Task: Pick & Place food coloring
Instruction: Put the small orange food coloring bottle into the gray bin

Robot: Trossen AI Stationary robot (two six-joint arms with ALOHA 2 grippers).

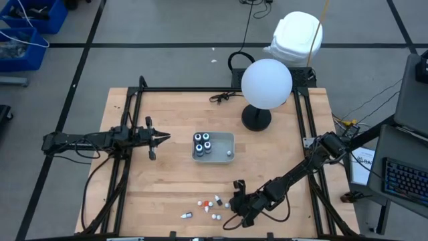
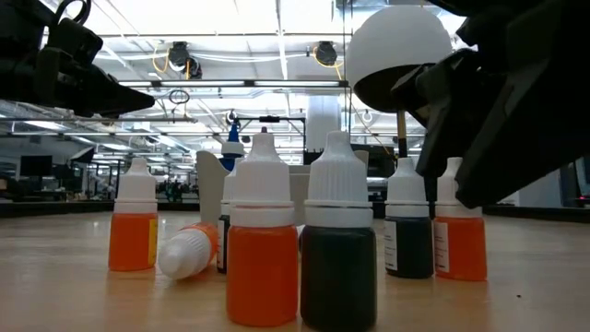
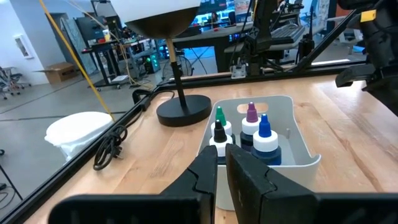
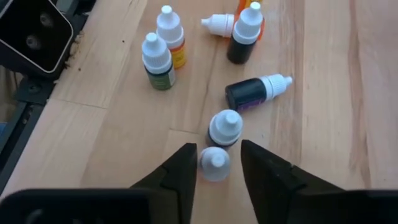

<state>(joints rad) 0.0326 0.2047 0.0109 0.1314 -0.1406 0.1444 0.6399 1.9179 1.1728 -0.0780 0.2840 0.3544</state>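
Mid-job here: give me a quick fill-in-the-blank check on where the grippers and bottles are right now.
1. The right gripper has a white-capped bottle ____ its fingers.
2. The tray holds ____ bottles with colored caps.
3. The dark bottle just beyond the right gripper is lying on its ____.
4. The left gripper hovers beside the tray, and its fingers are ____.

Missing words: between; four; side; shut

Looking like a robotics lab: framed wooden worktop (image 1: 167, 194), cables trailing over taped floor (image 1: 167, 60), keyboard (image 1: 406, 179) alongside, open industrial ceiling lights (image 2: 184, 57) glowing behind.
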